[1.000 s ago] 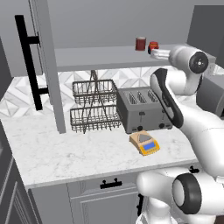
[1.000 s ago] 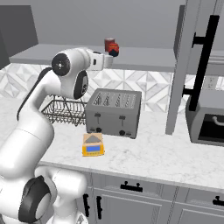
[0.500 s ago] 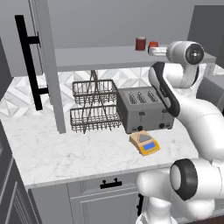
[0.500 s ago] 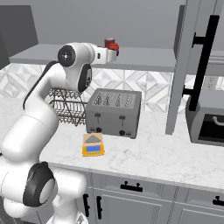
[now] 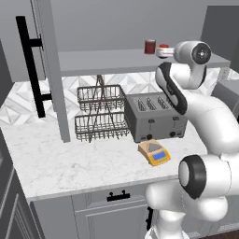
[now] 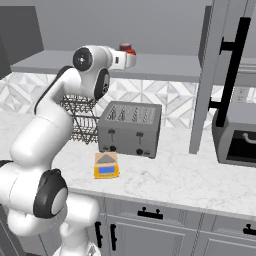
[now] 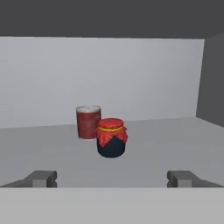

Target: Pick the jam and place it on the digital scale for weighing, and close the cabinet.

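Jaws spread wide and empty, fingertips (image 7: 41, 178) level and aimed at the jam (image 7: 111, 138), well ahead on the cabinet shelf (image 7: 175, 140). Upright jar, axis vertical, red lid on top, no clear facing. Just behind and left, nearly touching: a taller dark-red can (image 7: 88, 122). Risk: left finger clipping that can on approach, toppling it or nudging the jam off line. Digital scale (image 5: 154, 152) down on the surface before the toaster (image 5: 153, 116).

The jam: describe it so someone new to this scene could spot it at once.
Look inside the open cabinet, on its shelf above the toaster. Two red containers stand there close together; the jam is the squat jar with a red cloth-like lid and dark body, shorter than the dark-red can behind it.
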